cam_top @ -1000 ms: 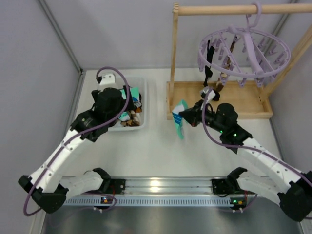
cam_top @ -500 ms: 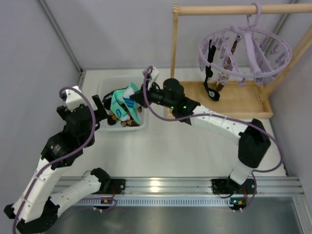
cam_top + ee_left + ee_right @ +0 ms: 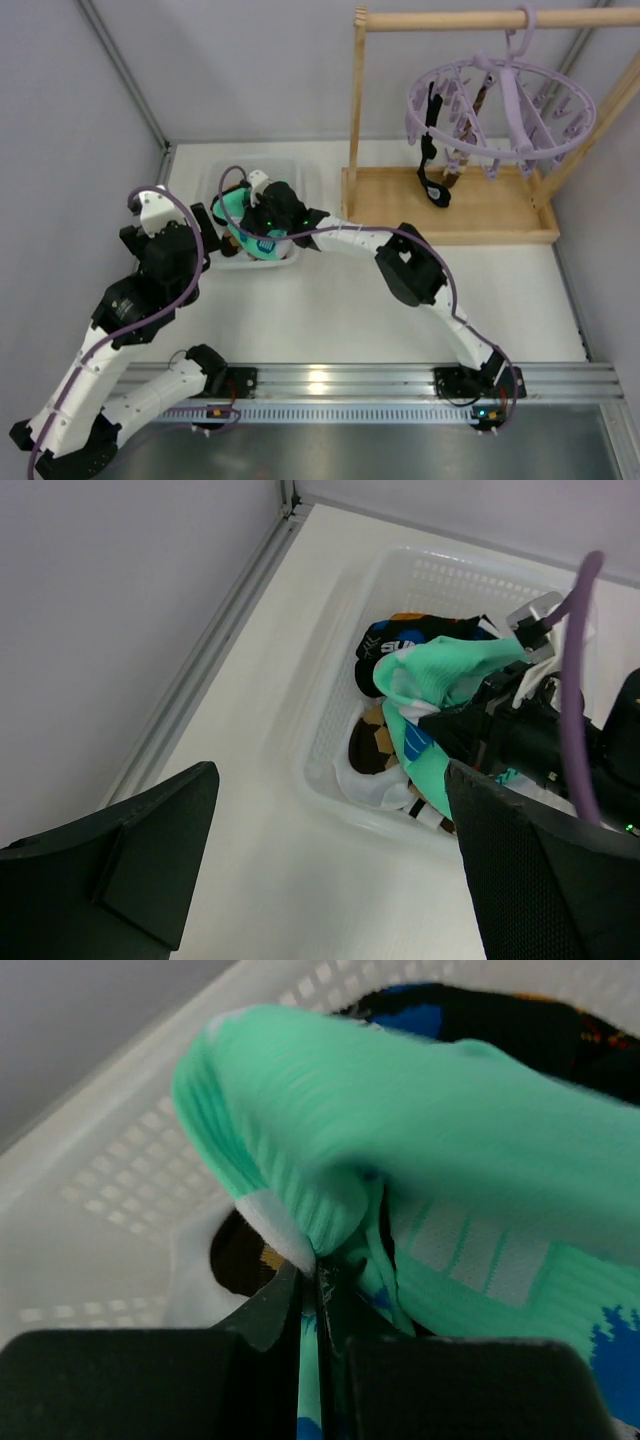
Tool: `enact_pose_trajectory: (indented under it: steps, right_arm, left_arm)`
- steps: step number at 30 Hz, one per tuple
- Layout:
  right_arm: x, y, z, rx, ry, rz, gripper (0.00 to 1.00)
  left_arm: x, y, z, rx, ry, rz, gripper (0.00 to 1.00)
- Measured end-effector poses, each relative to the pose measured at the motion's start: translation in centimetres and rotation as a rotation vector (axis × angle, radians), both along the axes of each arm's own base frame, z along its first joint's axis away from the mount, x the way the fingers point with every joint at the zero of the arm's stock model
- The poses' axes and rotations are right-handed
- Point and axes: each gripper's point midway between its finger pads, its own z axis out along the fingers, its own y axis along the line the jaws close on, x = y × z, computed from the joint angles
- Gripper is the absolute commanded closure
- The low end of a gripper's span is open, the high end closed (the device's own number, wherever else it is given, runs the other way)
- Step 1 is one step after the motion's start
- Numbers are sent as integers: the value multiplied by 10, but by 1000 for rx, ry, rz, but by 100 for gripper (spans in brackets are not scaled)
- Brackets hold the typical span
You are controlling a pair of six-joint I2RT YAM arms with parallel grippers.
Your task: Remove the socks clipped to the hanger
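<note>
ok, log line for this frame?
right end effector: shut on mint sock, over basket | left end effector: open, near basket | hanger: black sock clipped

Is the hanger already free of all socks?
No, a black sock and a brown sock hang from clips of the hanger.

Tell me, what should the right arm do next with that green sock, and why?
Probably open the right tool and let go. It pinches the green sock just above the basket, where other socks lie, so a release should drop it in. More socks hang on the hanger, so the arm is likely needed there afterwards.
</note>
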Motion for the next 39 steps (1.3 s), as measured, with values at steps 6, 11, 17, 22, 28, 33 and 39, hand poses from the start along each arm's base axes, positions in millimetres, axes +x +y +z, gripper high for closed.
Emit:
enact_pose_trajectory:
  steps: [6, 11, 17, 22, 28, 33, 39]
  right_arm:
    - [3, -2, -39, -83, 42, -17, 85]
    - [-1, -5, -18, -63, 26, -9, 50]
    - [-21, -20, 63, 28, -22, 23, 33]
    - [-51, -63, 152, 139, -103, 17, 24]
    - [-91, -148, 177, 177, -153, -60, 21]
    - [-117, -226, 143, 135, -149, -182, 18]
    - [-125, -318, 110, 123, -141, -397, 19]
  left_arm:
    - [2, -5, -15, 12, 40, -12, 2]
    - [2, -7, -16, -5, 38, -26, 2]
    - [1, -17, -18, -37, 46, -84, 2]
    - [-1, -31, -19, -84, 52, -172, 2]
    - [-2, -60, -16, -173, 27, -324, 2]
    - [3, -96, -27, -235, 45, -471, 2]
    - [8, -136, -41, -293, 93, -622, 2]
